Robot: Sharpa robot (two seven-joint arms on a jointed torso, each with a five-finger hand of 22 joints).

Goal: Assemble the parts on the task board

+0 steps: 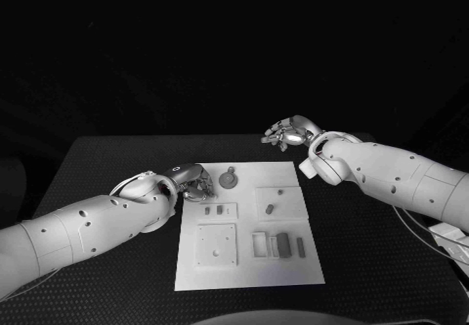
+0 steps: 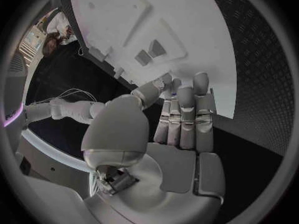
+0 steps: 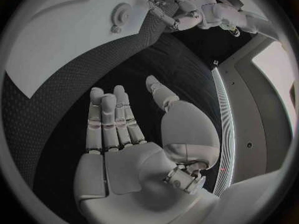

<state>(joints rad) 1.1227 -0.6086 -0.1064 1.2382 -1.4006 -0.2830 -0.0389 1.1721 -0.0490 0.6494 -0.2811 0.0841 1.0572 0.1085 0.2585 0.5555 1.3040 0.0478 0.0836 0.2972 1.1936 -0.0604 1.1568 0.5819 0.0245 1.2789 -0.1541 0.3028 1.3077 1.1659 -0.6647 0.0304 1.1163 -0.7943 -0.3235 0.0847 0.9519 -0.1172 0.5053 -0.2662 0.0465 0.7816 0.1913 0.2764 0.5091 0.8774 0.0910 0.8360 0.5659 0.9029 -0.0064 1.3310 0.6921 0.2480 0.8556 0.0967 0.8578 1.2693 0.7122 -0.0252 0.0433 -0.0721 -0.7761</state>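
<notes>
A black table [image 1: 108, 159] with a finely textured top lies under everything.

Black textured surface [image 1: 108, 162]. White task board [image 1: 249, 267] lies flat on it at centre, long side running away from the robot.

Heads up, your left hand [image 1: 194, 184] is covering the task board [image 1: 249, 271] edge there, and those small parts [image 1: 278, 245] are looking too tiny to identify.
</notes>
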